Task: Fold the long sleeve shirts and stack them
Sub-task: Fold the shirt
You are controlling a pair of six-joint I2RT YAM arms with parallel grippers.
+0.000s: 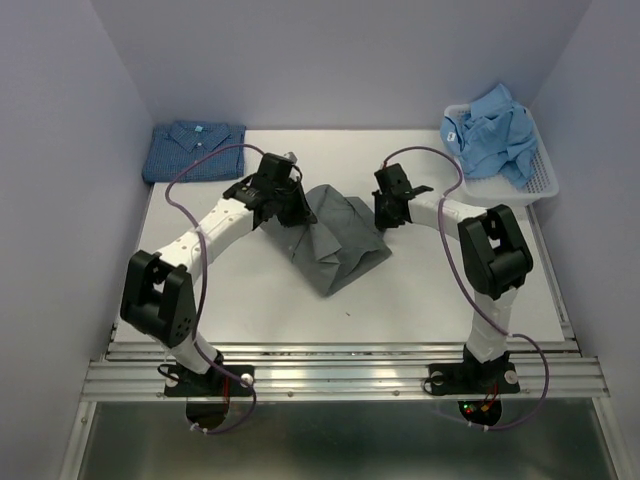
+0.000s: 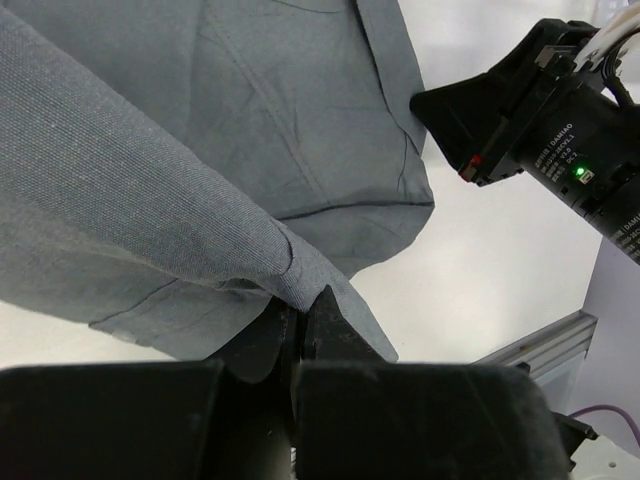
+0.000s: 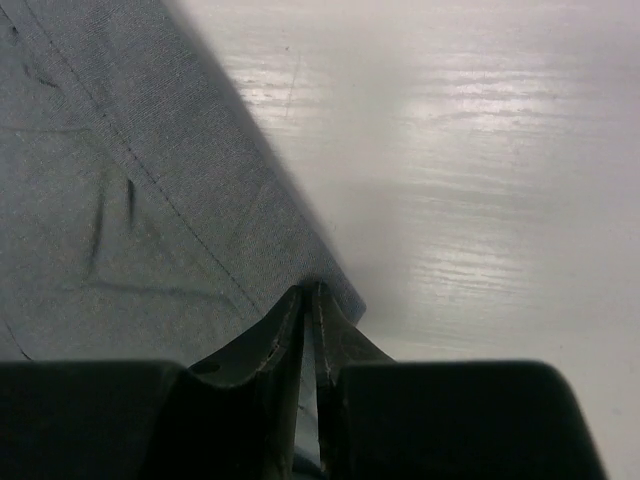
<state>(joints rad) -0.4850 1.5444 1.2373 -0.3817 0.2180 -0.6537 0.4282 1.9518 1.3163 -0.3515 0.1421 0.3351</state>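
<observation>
The plain mid-grey shirt (image 1: pixel 335 240) lies partly folded in the middle of the table. My left gripper (image 1: pixel 290 205) is shut on its left edge; in the left wrist view the jaws (image 2: pixel 305 305) pinch a grey fold (image 2: pixel 200 230) lifted off the table. My right gripper (image 1: pixel 385 212) is shut on its right edge; in the right wrist view the jaws (image 3: pixel 308 295) pinch the grey hem (image 3: pixel 150 200). The dark blue dotted shirt (image 1: pixel 195 150) lies folded at the back left. The light blue shirt (image 1: pixel 495 130) is bunched in the basket.
The white mesh basket (image 1: pixel 535 185) stands at the back right corner. Side walls close in the table on both sides. A metal rail (image 1: pixel 340 375) runs along the near edge. My right arm's wrist (image 2: pixel 560 130) shows in the left wrist view.
</observation>
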